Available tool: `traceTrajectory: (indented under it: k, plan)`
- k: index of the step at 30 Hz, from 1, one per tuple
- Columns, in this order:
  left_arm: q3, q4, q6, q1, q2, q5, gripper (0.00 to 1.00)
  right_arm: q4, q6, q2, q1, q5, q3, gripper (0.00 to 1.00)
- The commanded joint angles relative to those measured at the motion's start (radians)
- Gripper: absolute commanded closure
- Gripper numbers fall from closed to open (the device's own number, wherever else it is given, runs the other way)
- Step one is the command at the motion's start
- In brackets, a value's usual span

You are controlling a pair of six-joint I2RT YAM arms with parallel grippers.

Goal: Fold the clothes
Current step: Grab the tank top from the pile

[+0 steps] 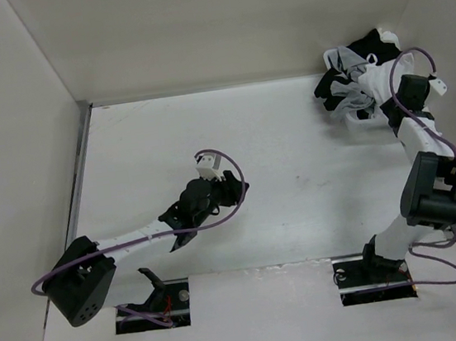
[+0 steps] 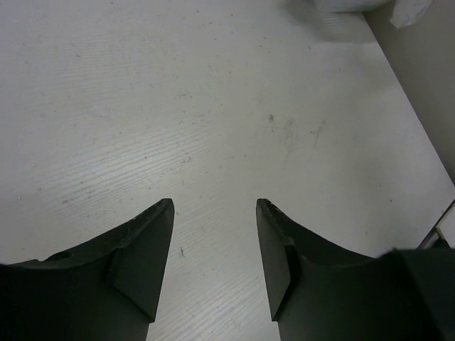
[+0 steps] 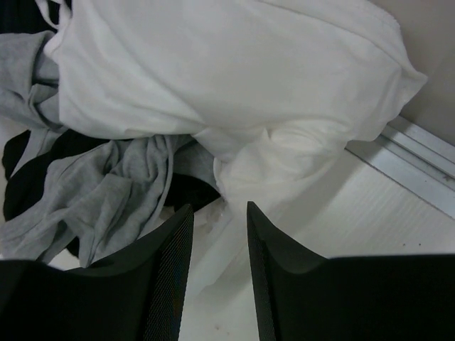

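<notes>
Currently both grippers are parted and the white garment [image 3: 234, 78] is bunched in the table's far right corner.

From my seat, the left gripper [image 2: 213, 206] hangs over bare table [image 2: 142, 106] near the middle, jaws partly open with nothing between them. The right gripper [image 3: 219, 209] is out at the corner heap, its jaws apart by a narrower gap. White cloth shows through that gap just past the tips, but I cannot tell whether it touches them. The white garment lies crumpled on top of a grey garment [image 3: 106, 192] and a black garment [image 3: 28, 185] — all one tangled pile, pressed up by the metal rail [image 3: 419, 156] at the wall's foot.
</notes>
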Motion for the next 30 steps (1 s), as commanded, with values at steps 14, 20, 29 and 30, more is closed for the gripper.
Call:
traceTrajectory:
  k: [14,20,29,30]
  plan:
    - [-0.027,0.104,-0.011,0.027,0.001,0.013,0.51,-0.006,-0.069,0.123,-0.02,0.045,0.113,0.75]
    - [-0.029,0.104,-0.011,0.027,-0.005,0.013,0.51,-0.029,-0.06,0.123,-0.02,0.045,0.12,0.97]
    - [-0.035,0.104,-0.024,0.043,-0.012,0.016,0.51,0.068,-0.057,-0.029,-0.008,0.046,0.039,1.0]
    - [-0.035,0.105,-0.024,0.043,-0.012,0.018,0.51,0.062,-0.067,-0.029,-0.008,0.045,0.045,0.96]
